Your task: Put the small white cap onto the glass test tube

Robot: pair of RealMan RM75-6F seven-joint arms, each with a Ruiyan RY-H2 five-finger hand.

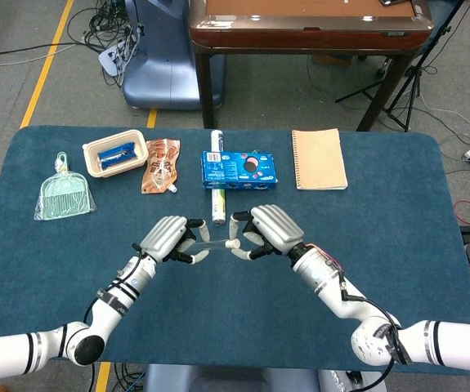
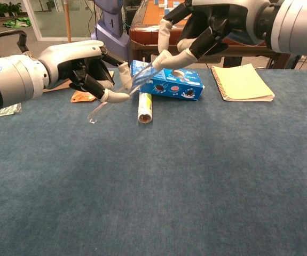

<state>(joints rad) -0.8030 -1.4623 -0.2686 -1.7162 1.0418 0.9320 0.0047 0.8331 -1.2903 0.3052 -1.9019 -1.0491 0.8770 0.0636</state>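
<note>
While left hand (image 2: 84, 66) is gripping the test tube (image 2: 118, 93), right hand (image 2: 206, 24) is pinching the cap (image 1: 233, 243) at its mouth.
Misaligned push risking cap dropping onto desk (image 2: 196, 176).

We held our left hand (image 1: 167, 237) raised above the table, fingers curled around the glass test tube (image 2: 116, 98). Our right hand (image 1: 269, 229) hovered just beside it, fingertips (image 2: 161, 58) pinched at the tube's upper end
</note>
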